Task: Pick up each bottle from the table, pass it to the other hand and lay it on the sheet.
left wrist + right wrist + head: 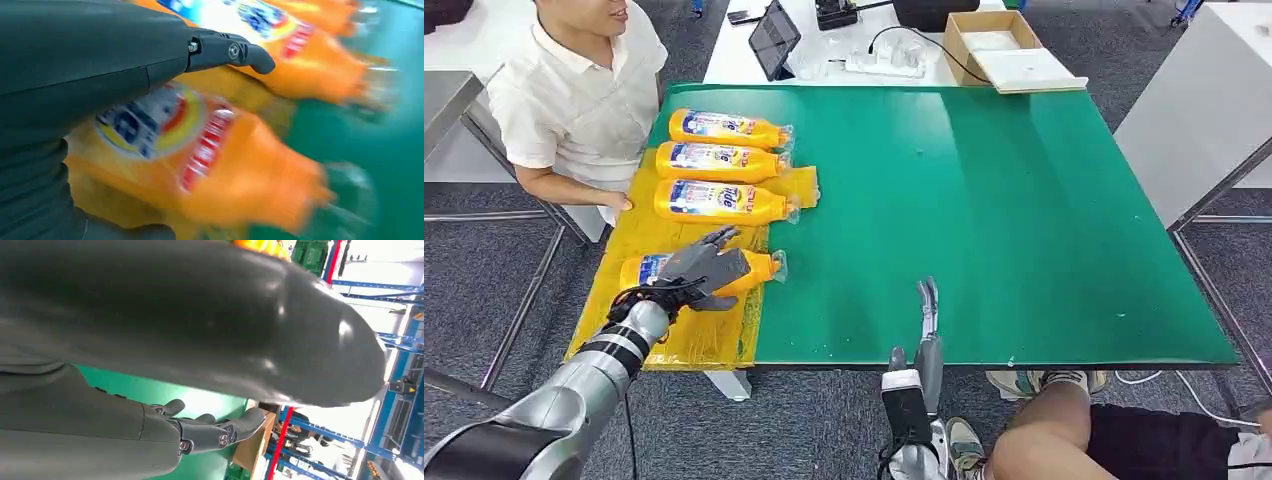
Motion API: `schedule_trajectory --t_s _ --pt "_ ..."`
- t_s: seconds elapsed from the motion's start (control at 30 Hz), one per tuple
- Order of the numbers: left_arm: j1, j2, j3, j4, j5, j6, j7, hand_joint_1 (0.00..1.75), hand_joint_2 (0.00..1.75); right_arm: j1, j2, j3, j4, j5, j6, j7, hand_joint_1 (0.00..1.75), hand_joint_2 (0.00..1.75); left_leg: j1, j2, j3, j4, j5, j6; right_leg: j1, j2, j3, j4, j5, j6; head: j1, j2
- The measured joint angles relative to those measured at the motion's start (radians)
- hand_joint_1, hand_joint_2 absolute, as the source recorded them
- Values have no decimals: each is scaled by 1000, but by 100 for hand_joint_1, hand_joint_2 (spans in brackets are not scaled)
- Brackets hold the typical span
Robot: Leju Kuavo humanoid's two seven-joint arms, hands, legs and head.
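Observation:
Four orange bottles lie on the yellow sheet (674, 340) at the left of the green table (984, 220). Three of them (729, 128) (721, 160) (724, 201) lie side by side at the far end. The nearest bottle (762, 268) lies flat on the sheet under my left hand (699, 268), whose fingers are spread over it. In the left wrist view this bottle (220, 165) is blurred below a straight finger (235, 52). My right hand (929, 320) stands at the table's front edge, fingers straight, holding nothing; its fingers (215, 432) show over the green top.
A person (574, 100) sits at the table's left, with a hand (614, 203) resting on the sheet beside the bottles. Another person's legs (1064, 430) are below the front edge at the right. A cardboard box (994, 40) and a tablet (774, 40) stand on the table behind.

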Motion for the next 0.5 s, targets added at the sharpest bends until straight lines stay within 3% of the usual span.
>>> schedule_trajectory --t_s 0.17,0.3,0.5 --pt "79 -23 1 -147 142 65 -98 0 175 2 -6 0 0 -1 -2 0 0 0 0 0 0 0 0 0 0 0 0 0 0 0 0 0" --pt "182 -67 11 -394 434 155 -195 0 175 6 -6 4 0 3 -20 0 0 0 0 0 -1 0 0 0 0 0 -1 0 0 0 0 0" --pt "267 -92 10 -661 577 171 -204 0 175 7 -9 15 0 3 -33 0 0 0 0 0 -2 0 -1 0 0 0 -2 0 0 0 0 0"
